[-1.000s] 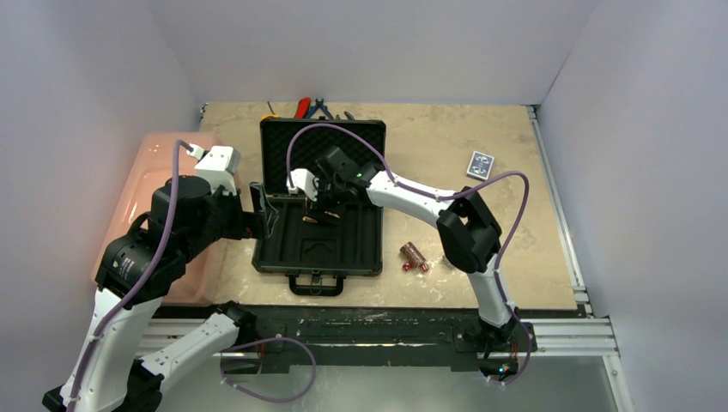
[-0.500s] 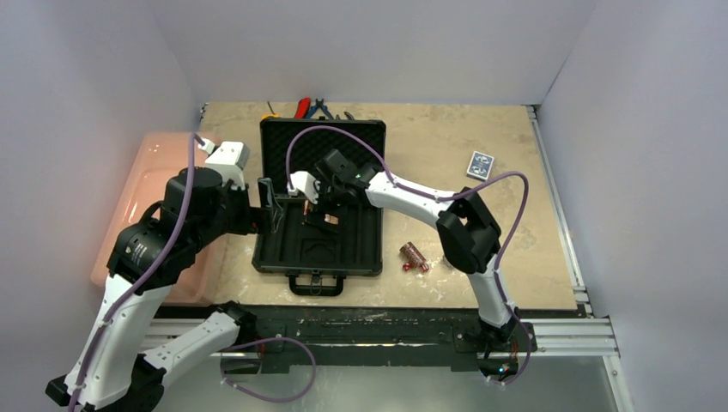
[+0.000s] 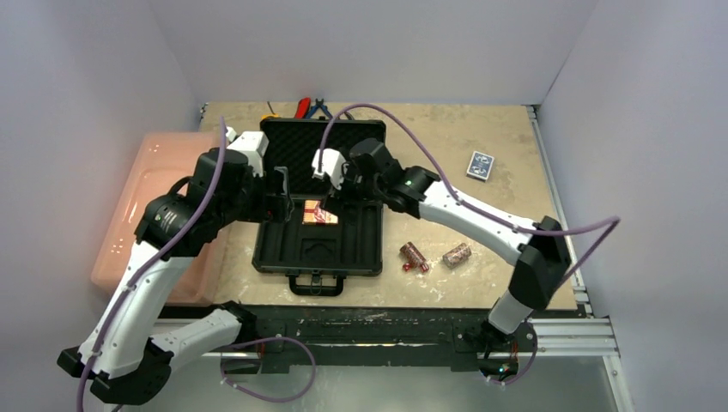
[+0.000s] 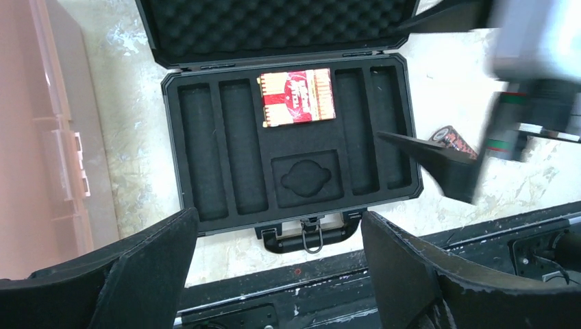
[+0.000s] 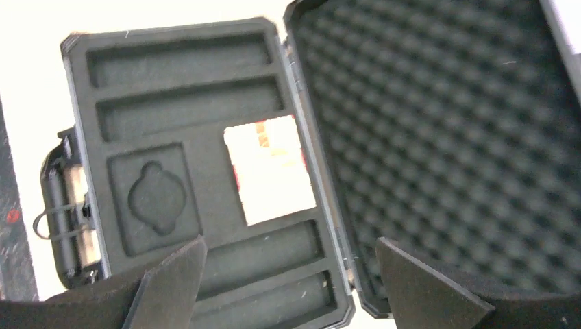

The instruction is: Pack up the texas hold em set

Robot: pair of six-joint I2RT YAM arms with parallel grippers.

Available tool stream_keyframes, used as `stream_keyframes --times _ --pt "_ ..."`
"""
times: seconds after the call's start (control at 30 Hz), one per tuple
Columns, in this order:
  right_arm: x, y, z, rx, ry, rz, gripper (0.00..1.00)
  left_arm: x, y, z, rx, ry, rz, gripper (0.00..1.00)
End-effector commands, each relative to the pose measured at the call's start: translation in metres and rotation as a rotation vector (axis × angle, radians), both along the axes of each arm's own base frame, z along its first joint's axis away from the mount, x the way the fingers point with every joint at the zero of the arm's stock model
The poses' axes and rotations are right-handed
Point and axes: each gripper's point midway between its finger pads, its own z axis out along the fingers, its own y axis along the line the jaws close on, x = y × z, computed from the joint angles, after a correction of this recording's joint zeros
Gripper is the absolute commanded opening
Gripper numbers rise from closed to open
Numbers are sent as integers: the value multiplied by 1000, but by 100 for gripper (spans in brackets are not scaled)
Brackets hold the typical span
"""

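Beige tabletop (image 3: pixel 515 232), black case (image 3: pixel 292 245) open at centre, red deck (image 3: pixel 319 212) in its middle foam slot, two chip rolls (image 3: pixel 413 253) and dice (image 3: pixel 423 268) just right, blue deck (image 3: pixel 481 165) farther back, left gripper (image 4: pixel 279 216) and right gripper (image 5: pixel 291 241) spread wide, empty, above it

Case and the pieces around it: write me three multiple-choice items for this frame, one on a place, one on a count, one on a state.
1. Where is the red deck? A in the case, in the slot by the hinge; B right of the case; C on the lid's foam.
2. How many chip rolls lie on the table? A none; B two; C four.
3. How do the right gripper's jaws stand? A shut on the red deck; B shut on a roll; C open, holding nothing.
Answers: 1 A, the left wrist view shows it seated in the foam; 2 B, both lie right of the case; 3 C, the right wrist view shows them spread above the case.
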Motion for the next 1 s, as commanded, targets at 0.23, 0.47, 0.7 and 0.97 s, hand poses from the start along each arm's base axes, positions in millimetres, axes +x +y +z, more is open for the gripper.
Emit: stream_keyframes --times 0.23,0.47,0.7,0.97 --pt "16 -84 67 257 -189 -499 99 47 -21 -23 -109 105 17 86" --pt "17 -125 87 375 -179 -749 99 84 -37 -71 -116 192 30 74" --pt "13 -152 108 493 -178 -871 99 114 -41 -129 -142 304 45 62" --pt "9 -167 101 472 -172 -896 99 120 -39 -171 -112 367 48 39"
